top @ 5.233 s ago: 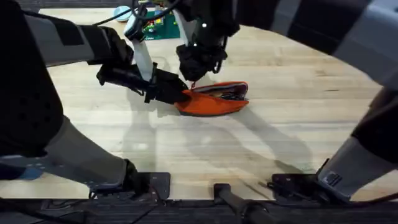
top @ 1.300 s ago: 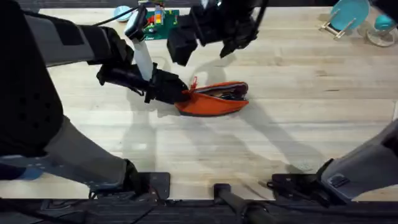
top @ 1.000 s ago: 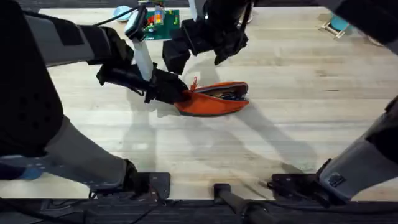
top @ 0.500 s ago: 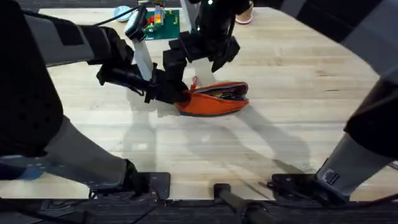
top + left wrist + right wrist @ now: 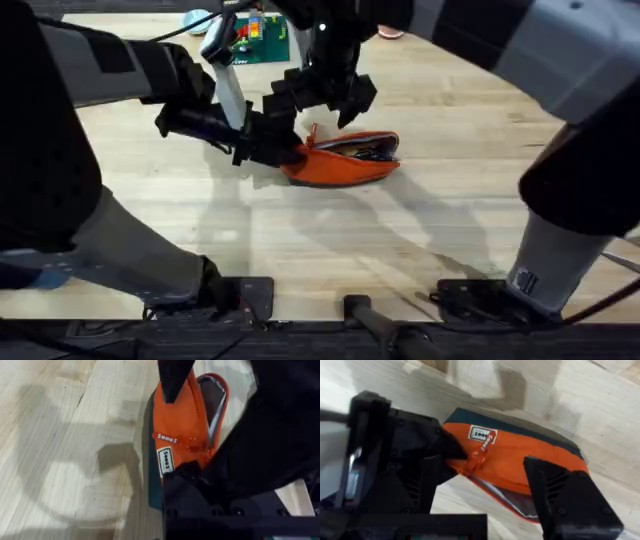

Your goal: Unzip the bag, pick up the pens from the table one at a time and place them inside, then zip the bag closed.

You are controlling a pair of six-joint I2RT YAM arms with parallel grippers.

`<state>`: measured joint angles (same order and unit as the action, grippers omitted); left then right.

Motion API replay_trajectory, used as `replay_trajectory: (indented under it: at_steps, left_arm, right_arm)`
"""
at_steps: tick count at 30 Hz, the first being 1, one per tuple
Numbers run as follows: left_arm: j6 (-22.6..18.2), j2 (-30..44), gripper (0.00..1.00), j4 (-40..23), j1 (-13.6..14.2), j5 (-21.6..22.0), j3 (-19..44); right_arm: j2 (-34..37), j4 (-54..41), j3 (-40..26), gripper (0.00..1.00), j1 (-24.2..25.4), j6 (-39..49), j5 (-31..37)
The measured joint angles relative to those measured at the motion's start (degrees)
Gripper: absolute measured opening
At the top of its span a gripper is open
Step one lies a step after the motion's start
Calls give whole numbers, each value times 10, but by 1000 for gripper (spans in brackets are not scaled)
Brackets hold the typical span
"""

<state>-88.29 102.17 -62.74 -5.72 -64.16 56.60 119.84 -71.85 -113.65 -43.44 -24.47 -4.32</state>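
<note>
Table; bag seemingly under right fingers.

Overhead looking down and forward, both wrist views close, sharing bag

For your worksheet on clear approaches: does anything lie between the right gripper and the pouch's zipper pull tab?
Nothing visible does. The right gripper hangs open above the pull tab; the left gripper holds the bag beside it.

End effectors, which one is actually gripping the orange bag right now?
The left end effector: it is clamped on the end of the bag, holding it above the table. The right end effector hangs open above the pull tab, holding nothing.
</note>
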Motion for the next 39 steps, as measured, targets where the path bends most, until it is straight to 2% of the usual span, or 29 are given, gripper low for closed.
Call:
replay_trajectory:
  at_steps: [6, 10, 12, 15, 19, 26, 39]
  left_arm:
    - [0, 0, 43, 0, 0, 4, 0]
    - [0, 0, 43, 0, 0, 4, 0]
    - [0, 0, 43, 0, 0, 4, 0]
    - [0, 0, 43, 0, 0, 4, 0]
    - [0, 0, 43, 0, 0, 4, 0]
    - [0, 0, 43, 0, 0, 4, 0]
    - [0, 0, 43, 0, 0, 4, 0]
  right_arm:
    - [9, 1, 0, 958, 0, 0, -2]
    - [9, 1, 0, 879, 0, 0, -7]
    - [10, 1, 0, 771, 0, -1, -7]
    - [13, 1, 0, 547, 0, -4, -7]
    - [14, 0, 0, 408, 0, -5, -7]
    - [14, 0, 0, 52, 0, -7, -7]
    - [14, 0, 0, 33, 2, -6, -30]
